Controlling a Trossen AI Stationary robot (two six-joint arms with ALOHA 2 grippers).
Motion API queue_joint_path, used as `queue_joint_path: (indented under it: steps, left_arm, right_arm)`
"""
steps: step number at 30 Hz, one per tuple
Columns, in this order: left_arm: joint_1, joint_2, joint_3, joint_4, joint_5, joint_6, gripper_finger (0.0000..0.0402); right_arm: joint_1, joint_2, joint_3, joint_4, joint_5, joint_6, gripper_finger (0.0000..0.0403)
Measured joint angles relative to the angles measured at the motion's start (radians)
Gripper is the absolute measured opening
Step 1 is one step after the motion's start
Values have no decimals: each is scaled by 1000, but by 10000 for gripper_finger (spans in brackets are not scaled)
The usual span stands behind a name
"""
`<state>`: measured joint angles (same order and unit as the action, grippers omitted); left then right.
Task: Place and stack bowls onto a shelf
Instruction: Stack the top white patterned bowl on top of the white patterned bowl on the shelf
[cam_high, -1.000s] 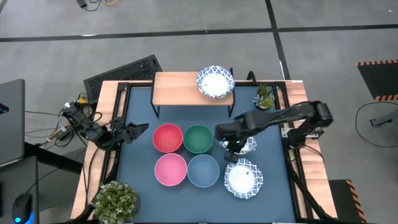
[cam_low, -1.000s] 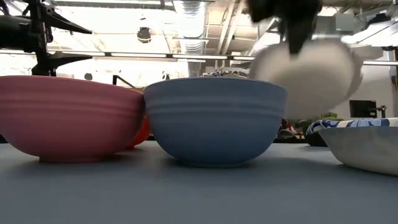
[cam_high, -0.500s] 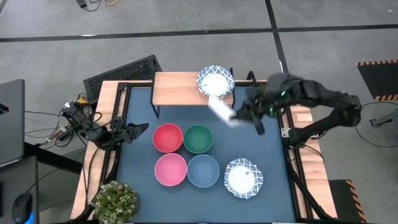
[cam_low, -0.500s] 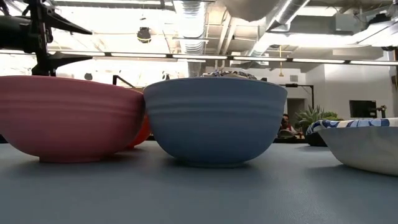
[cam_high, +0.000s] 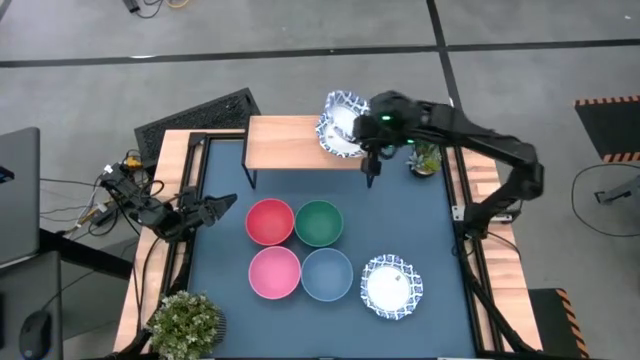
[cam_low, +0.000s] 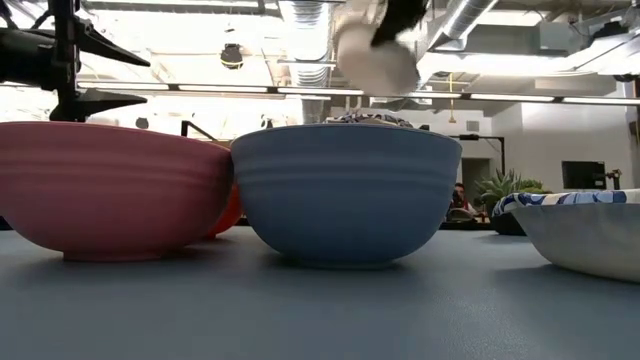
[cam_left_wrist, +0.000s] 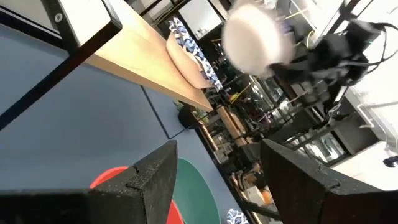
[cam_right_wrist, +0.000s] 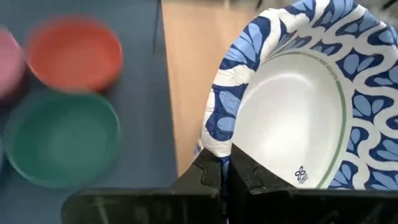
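Observation:
My right gripper (cam_high: 364, 126) is over the shelf's right end, shut on a white bowl with a blue-patterned rim (cam_high: 344, 104). This bowl hangs tilted above a like bowl (cam_high: 334, 143) that rests on the shelf's wooden top (cam_high: 285, 142). A third patterned bowl (cam_high: 391, 285) sits on the blue mat. Red (cam_high: 269, 221), green (cam_high: 319, 222), pink (cam_high: 274, 272) and light blue (cam_high: 327, 274) bowls stand there in a square. My left gripper (cam_high: 216, 208) waits open at the mat's left edge. My right gripper pinches the patterned bowl's rim (cam_right_wrist: 219, 147) between its two fingers, one finger (cam_right_wrist: 249, 171) inside the bowl and one outside. The bowl is lifted clear and tilted, its hollow turned toward the wrist camera, above the shelf (cam_right_wrist: 186, 68).
A small potted plant (cam_high: 424, 155) stands just right of the shelf. A bushier plant (cam_high: 185, 322) sits at the table's near left corner. Cables and a laptop lie left of the table. The mat between the shelf and the bowls is bare.
My right gripper has carried the patterned bowl up from low over the mat to the right of the green bowl. It then swung quickly toward the far edge and now holds the bowl over the shelf's right end, above the bowl resting there. The left arm kept still.

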<state>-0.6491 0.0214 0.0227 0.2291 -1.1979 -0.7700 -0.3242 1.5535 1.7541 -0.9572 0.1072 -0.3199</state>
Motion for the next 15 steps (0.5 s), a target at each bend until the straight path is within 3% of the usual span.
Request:
queue_joint_path:
  steps: [15]
  left_arm:
    - [0,0,0,1,-51,-10,214]
  right_arm:
    - [-63,186,7,-62,1,-158,32]
